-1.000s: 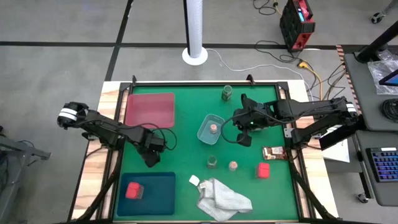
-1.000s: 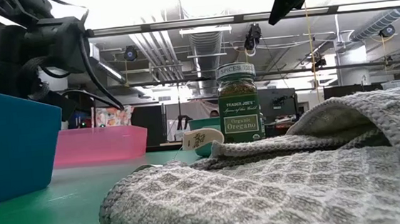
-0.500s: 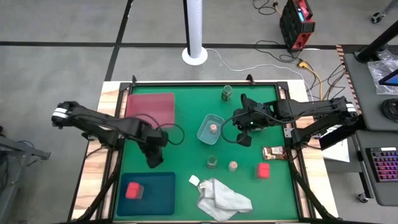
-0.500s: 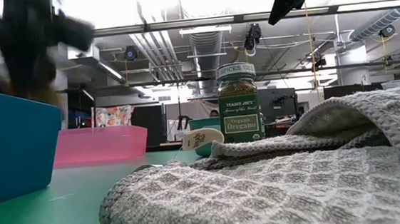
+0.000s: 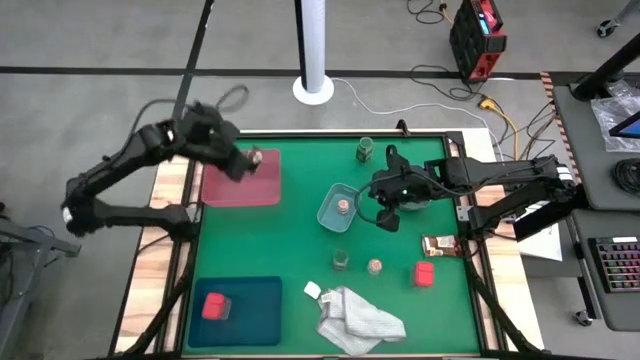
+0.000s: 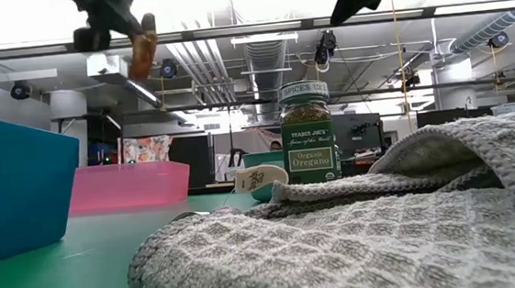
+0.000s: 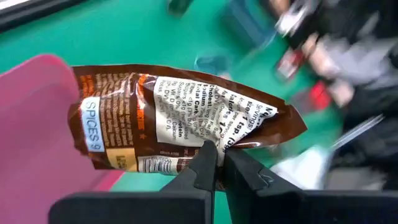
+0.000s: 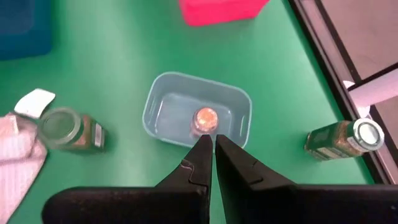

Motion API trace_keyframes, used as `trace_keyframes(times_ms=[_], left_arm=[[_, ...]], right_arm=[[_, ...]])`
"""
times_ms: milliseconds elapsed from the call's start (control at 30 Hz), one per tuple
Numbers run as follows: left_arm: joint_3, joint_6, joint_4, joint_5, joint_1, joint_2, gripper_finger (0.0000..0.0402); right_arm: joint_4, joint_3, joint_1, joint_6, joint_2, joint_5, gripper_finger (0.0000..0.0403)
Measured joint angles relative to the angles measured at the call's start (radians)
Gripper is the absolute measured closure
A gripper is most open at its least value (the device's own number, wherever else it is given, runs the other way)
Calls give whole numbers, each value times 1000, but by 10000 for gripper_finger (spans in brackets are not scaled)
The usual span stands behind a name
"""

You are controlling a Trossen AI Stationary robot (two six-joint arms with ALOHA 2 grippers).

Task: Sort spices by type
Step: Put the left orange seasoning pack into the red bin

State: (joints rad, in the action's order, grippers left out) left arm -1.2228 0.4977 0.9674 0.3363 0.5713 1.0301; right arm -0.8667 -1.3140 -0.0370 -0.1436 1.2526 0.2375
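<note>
My left gripper hangs above the pink tray at the far left, shut on a brown foil sachet, which also shows high in the low view. My right gripper hangs shut and empty beside the bluish tub, which holds a tan-topped jar. On the mat stand a second tan-topped jar, two dark green jars, a red block and a second sachet. Another red block lies in the teal tray. My left gripper pinches the sachet between its two fingers at one long edge, about halfway along it. The fingers slant downward. The sachet is crumpled and lifted clear, high over the pink tray.
A white-grey cloth lies bunched at the near edge with a white tag beside it. In the low view the cloth fills the foreground in front of the oregano jar. A raised frame borders the green mat.
My left gripper has risen from the mat near the teal tray and swung toward the far left corner, turning as it went. It now hangs over the pink tray. The brown sachet has gone up with it, lifted clear of the mat.
</note>
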Motion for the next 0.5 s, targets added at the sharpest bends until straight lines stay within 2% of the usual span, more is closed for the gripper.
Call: trace_keyframes(times_ms=[100, 167, 300, 500], left_arm=[[105, 10, -100, 259, 243, 4, 401], [181, 16, -108, 340, 357, 24, 401], [329, -14, -112, 414, 485, 48, 401], [414, -4, -206, 413, 497, 45, 402]], right_arm=[[20, 0, 14, -1, 0, 1, 390], [20, 0, 19, -2, 0, 1, 390], [20, 0, 19, -9, 0, 0, 390], [20, 0, 19, -22, 0, 0, 390]])
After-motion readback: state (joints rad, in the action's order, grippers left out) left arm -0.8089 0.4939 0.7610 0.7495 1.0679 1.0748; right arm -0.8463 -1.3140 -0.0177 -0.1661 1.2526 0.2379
